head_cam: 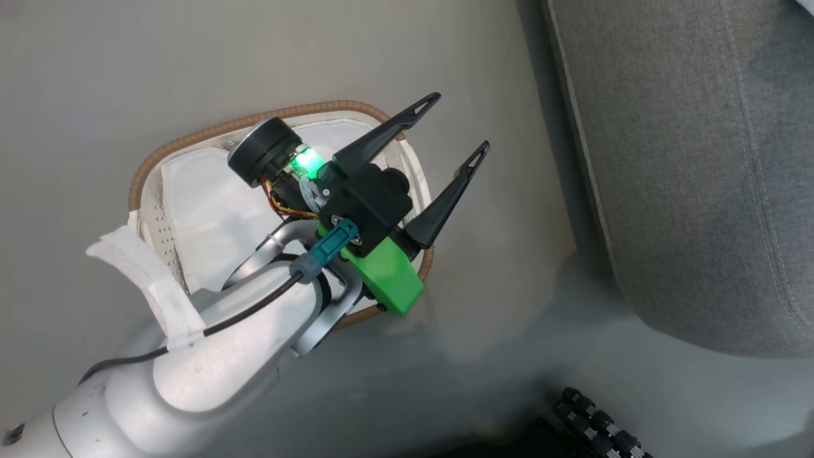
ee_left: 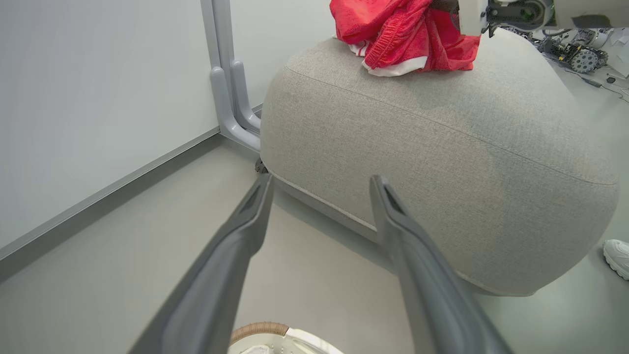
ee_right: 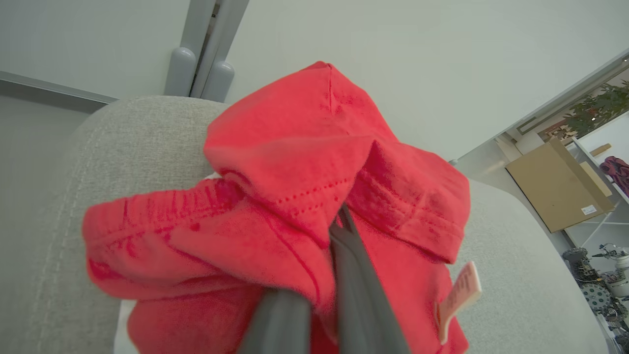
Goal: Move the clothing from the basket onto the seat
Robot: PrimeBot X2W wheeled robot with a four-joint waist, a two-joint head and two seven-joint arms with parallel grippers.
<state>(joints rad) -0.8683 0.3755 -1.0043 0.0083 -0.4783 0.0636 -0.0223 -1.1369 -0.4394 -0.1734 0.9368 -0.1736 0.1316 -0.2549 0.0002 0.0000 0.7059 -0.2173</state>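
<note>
Right gripper (ee_right: 324, 275) pinched on clothing (ee_right: 295, 187) atop seat (ee_right: 54, 187); left gripper (head_cam: 460, 121) spread wide, empty.

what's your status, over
Left gripper open, above the basket. Right gripper shut on the clothing, bunched on the seat. Not yet released.

Clothing (ee_right: 304, 162): bright red, soft, white trim at the hem, pale tag hanging off one side. It's bunched in a heap on top of the seat (ee_left: 442, 162), a fold pinched in the right gripper (ee_right: 331, 236).

Seat: large, grey woven fabric, rounded edge, stitched seam along the side.

Basket (head_cam: 152, 229): oval, cream perforated walls, brown woven-look rim. Upright on the floor (head_cam: 95, 76), near the seat but not touching.
</note>
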